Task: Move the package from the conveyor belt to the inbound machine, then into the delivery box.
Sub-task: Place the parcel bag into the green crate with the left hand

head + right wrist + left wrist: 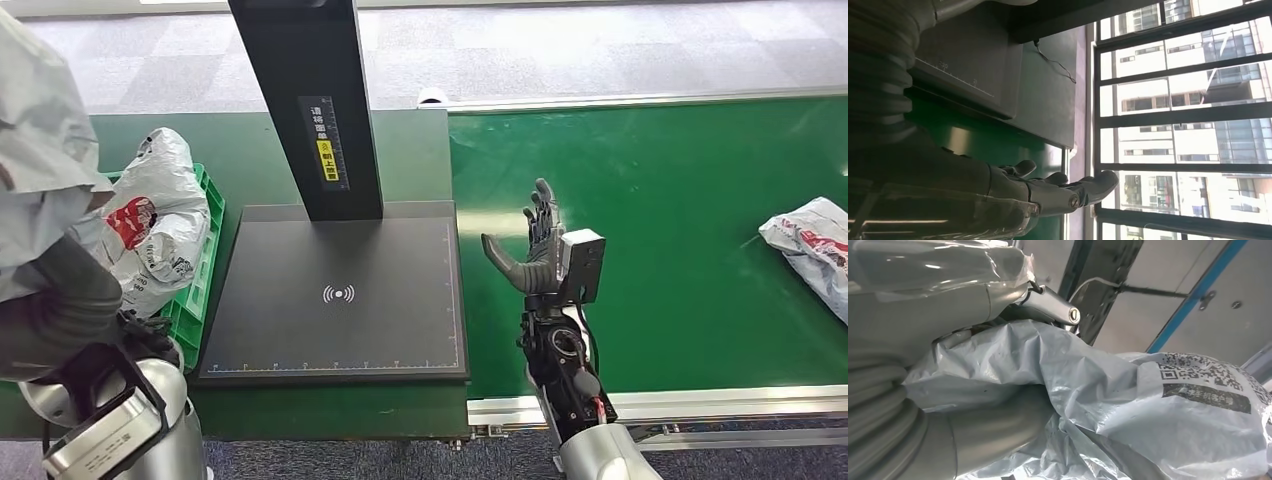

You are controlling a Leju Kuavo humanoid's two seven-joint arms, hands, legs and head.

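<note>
Upper left of head view: grey package (pixel 40 160) held high by left hand (pixel 60 300), over green delivery box (pixel 200 270) containing a white bag (pixel 160 210). Centre: black inbound machine (pixel 340 300). Right of centre: right hand (pixel 535 245) over green conveyor belt (pixel 680 220), fingers apart, empty; second package (pixel 815 245) at right edge.

Left wrist view: fingers (pixel 993 425) clamped on package (pixel 1128 405).

Right wrist view: fingers (pixel 1068 187) spread.

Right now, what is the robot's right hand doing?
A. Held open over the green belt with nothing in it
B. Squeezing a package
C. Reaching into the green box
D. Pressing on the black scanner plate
A: the right hand is over the green conveyor belt with fingers spread and nothing in it, while a package lies farther along the belt, untouched.
</note>
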